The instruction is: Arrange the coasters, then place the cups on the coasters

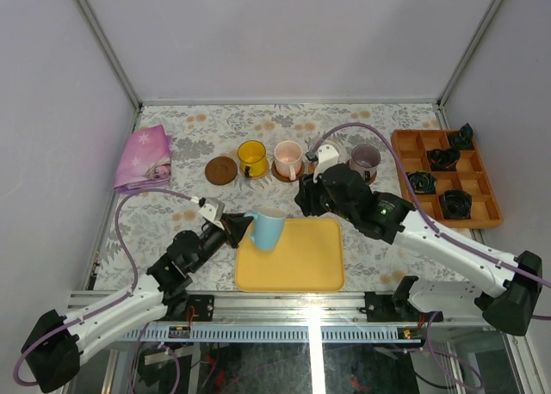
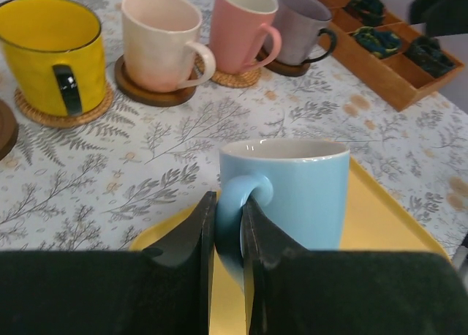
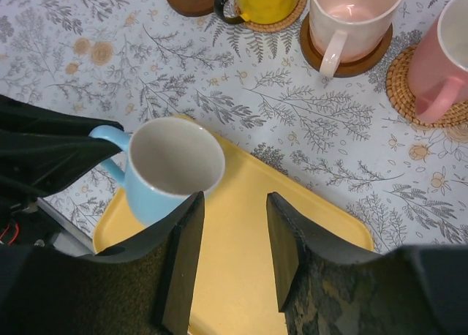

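Observation:
My left gripper point(image 2: 228, 203) is shut on the handle of the light blue cup point(image 2: 307, 189), which hangs tilted over the left end of the yellow tray point(image 1: 301, 261). My right gripper point(image 3: 234, 211) is open and empty above the tray, just right of the blue cup point(image 3: 172, 163). Along the back stand a row of cups on coasters: the yellow cup point(image 2: 51, 53), a pale pink cup point(image 2: 157, 39), a pink cup point(image 2: 241, 28) and the grey-purple cup point(image 2: 300, 24). One dark brown coaster point(image 1: 220, 169) lies bare, left of the yellow cup.
A wooden compartment box point(image 1: 446, 177) with black ring-shaped objects sits at the right. A pink folded cloth point(image 1: 145, 157) lies at the back left. The right arm point(image 1: 379, 209) reaches across in front of the cup row.

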{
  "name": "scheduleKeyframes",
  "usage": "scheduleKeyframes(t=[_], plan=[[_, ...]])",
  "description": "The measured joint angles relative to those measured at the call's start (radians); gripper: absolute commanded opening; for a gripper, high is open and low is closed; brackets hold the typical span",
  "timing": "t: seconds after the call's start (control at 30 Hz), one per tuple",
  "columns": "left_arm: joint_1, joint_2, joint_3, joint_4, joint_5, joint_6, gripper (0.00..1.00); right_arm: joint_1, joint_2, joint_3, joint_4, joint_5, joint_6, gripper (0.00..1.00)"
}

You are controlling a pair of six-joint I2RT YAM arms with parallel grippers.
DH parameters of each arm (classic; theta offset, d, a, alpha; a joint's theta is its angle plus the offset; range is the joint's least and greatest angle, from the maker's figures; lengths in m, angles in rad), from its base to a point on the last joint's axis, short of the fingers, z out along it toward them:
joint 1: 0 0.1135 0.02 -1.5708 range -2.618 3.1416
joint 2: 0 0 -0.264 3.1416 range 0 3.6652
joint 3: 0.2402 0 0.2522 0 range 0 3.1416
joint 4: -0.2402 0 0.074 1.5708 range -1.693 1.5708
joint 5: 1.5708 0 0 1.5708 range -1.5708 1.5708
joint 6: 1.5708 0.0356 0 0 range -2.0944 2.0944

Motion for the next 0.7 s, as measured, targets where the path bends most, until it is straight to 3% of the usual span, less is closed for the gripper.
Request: scheduleKeyframes(t=[0.43,0.7], plan=[[-0.011,-0.033,-0.021,0.156,0.206,0.145,0.00,-0.002,0.090,0.008,0.002,0.022,0.050,0.48],[-0.013,-0.032,-0.026,0.217,0.237,0.215,0.00,-0.008,0.083,0.008,0.009,-0.037,0.082,0.57]])
